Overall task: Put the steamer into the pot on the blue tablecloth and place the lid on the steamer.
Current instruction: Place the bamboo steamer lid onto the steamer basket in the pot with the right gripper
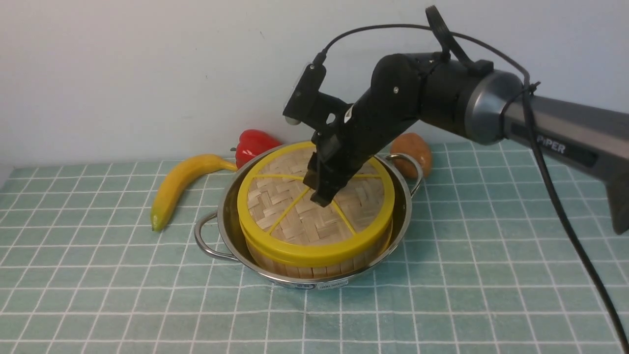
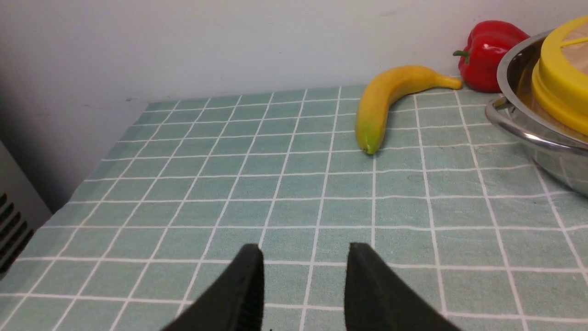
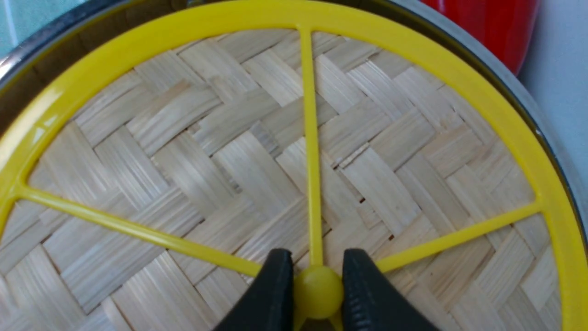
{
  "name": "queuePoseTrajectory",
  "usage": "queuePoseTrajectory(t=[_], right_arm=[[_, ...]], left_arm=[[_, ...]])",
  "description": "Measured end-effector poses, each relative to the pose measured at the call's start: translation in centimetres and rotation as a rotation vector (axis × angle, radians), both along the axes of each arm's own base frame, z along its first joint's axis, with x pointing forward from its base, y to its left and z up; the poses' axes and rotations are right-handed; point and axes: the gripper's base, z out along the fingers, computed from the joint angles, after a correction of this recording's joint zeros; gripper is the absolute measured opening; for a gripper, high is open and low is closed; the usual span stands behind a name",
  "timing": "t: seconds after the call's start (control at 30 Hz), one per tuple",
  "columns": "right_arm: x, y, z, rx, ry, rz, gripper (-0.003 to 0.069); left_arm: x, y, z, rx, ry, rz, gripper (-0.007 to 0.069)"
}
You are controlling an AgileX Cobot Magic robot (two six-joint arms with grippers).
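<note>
The steel pot (image 1: 222, 221) stands on the blue tablecloth (image 1: 98, 275) with the bamboo steamer (image 1: 314, 268) inside it. The woven lid (image 1: 290, 221) with its yellow rim lies on top of the steamer. My right gripper (image 1: 322, 196) reaches down at the lid's centre. In the right wrist view the gripper (image 3: 317, 253) is shut on the lid's yellow knob (image 3: 318, 292), one finger on each side. My left gripper (image 2: 305, 248) is open over bare cloth, well away from the pot (image 2: 551, 156), and holds nothing. The steamer's contents are hidden under the lid.
A banana (image 1: 179, 184) and a red pepper (image 1: 253, 145) lie behind and left of the pot, with a potato (image 1: 415, 150) behind its right handle. A white wall closes off the back. The right arm's cable (image 1: 565, 216) hangs over the cloth on the right.
</note>
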Motion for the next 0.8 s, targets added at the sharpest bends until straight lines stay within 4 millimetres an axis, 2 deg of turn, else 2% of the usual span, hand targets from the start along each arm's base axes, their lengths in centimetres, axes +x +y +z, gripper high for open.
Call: queuePoseTrajectory(t=[0.8], right_arm=[[0.04,0.23,0.2,0.014,-0.029,0.028,0.0148]], left_arm=[[0.0,0.0,0.0,0.0,0.0,0.0,0.0243]])
